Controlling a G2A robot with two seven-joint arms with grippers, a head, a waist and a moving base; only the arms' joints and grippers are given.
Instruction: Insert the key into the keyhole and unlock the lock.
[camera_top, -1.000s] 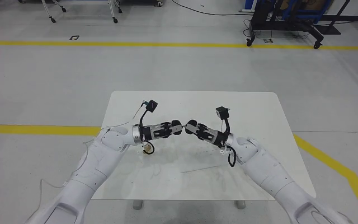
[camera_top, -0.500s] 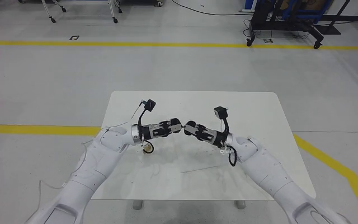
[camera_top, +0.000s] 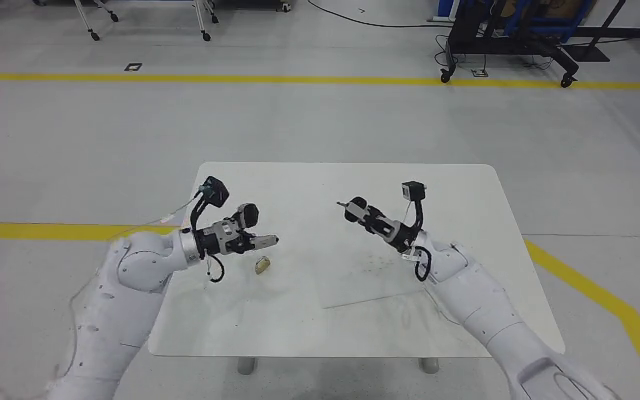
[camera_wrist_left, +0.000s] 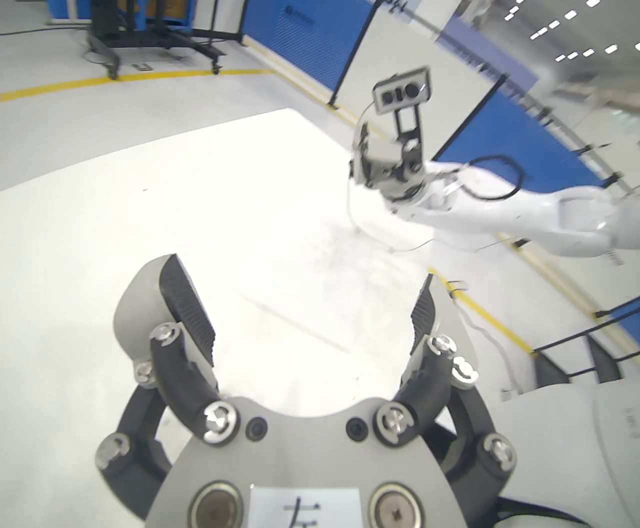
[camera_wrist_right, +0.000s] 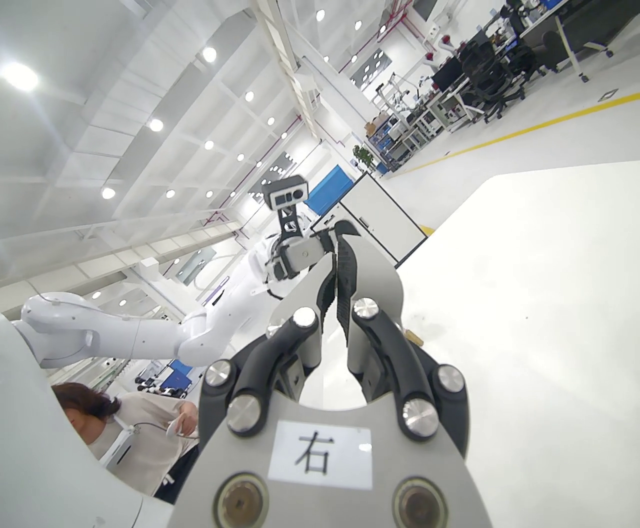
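A small brass-coloured lock (camera_top: 262, 264) lies on the white tabletop (camera_top: 450, 300), just beside the left gripper (camera_top: 270, 240) and on the robot's side of it, without touching it. The left gripper is held well above the tabletop with its tips pointing toward the other arm. In its own wrist view the left gripper (camera_wrist_left: 300, 272) stands wide open, its ribbed pads (camera_wrist_left: 187, 300) far apart with nothing but bare tabletop (camera_wrist_left: 225, 200) between them.

The right gripper (camera_top: 347, 208) is held above the middle of the tabletop, well apart from the lock and facing the left gripper across an open gap. In the right wrist view the right gripper (camera_wrist_right: 339, 240) has its two fingers pressed together. The left wrist view shows the right gripper (camera_wrist_left: 361, 160) farther off, raised above the surface.

There is one lock, one tabletop and two grippers. A thin sliver juts from the right gripper's tip in the top view, too small to say whether it is the key. The lock's keyhole and shackle are too small to make out.
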